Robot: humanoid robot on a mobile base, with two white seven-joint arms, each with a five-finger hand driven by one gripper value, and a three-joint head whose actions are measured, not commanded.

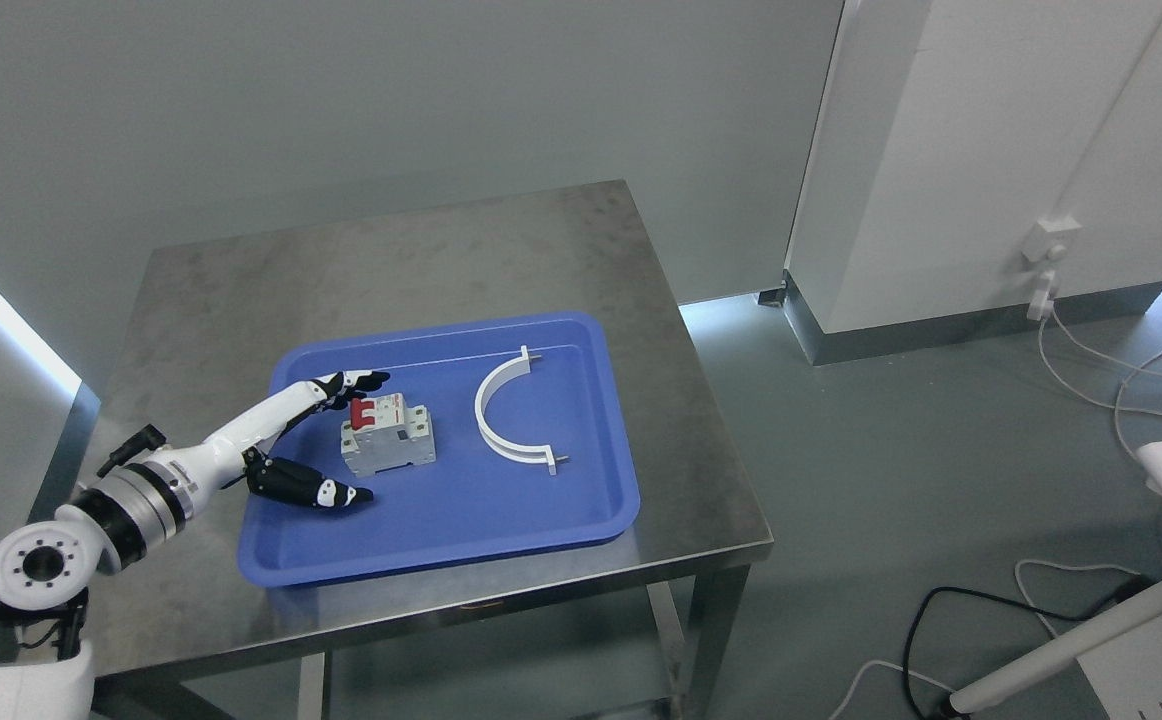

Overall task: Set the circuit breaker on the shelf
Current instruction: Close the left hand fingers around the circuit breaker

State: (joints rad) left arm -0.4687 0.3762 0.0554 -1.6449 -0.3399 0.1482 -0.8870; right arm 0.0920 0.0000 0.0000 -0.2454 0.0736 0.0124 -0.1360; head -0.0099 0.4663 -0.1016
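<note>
Head view puts our left arm nearest, reaching up from below and left of the blue tray (461,545). Our left hand (316,440) hangs over the tray's left part, fingers (356,382) and thumb spread wide and holding nothing. The thumb lies on the tray floor toward its near-left side, while the upper fingers reach to the top left corner of the circuit breaker (388,433); we cannot tell whether they touch it. That breaker, grey with red switches, lies on the tray floor left of the tray's middle, between thumb and fingers. Right of it, apart, a white curved bracket (501,415) lies inside the tray too. Beneath the tray stands the steel table (391,260), whose bare top stretches beyond the tray's far rim.
</note>
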